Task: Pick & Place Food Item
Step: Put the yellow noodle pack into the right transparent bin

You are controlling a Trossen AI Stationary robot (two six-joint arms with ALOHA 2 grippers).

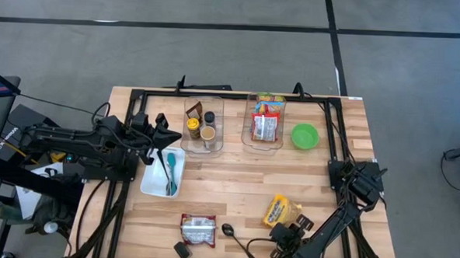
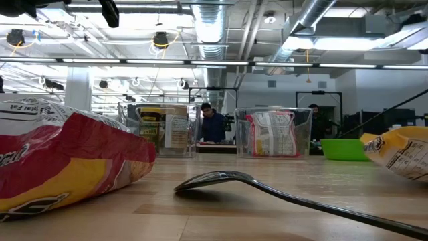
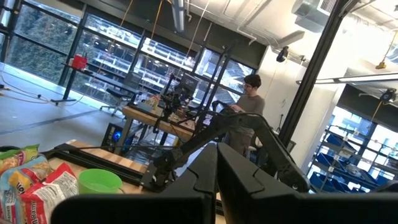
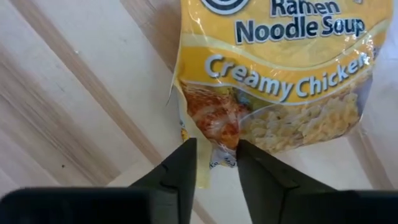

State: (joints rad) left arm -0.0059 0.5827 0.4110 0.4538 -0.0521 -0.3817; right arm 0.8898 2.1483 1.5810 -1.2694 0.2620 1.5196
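Observation:
A yellow ramen noodle packet (image 1: 277, 210) lies flat on the wooden table near its front right; it also shows in the right wrist view (image 4: 280, 74) and the low view (image 2: 401, 152). My right gripper (image 4: 216, 152) is at the packet's near end, fingers closing to a narrow gap on its edge. My left gripper (image 1: 164, 134) is shut and empty, held above the table's left side by a white tray (image 1: 151, 181); its fingers meet in the left wrist view (image 3: 217, 171). My right gripper is closing on the packet's sealed end seam (image 4: 214, 163), near one corner, between its two fingers (image 4: 186, 162). The fingers come from the table's near side, slanting down. The rest of the packet lies on the table.
A red snack packet (image 1: 198, 229) and a black spoon (image 1: 229, 230) lie at the front. Two clear bins (image 1: 202, 142) (image 1: 266, 144) with food items and a green bowl (image 1: 305, 135) stand at the back. The white tray holds teal utensils (image 1: 170, 169).

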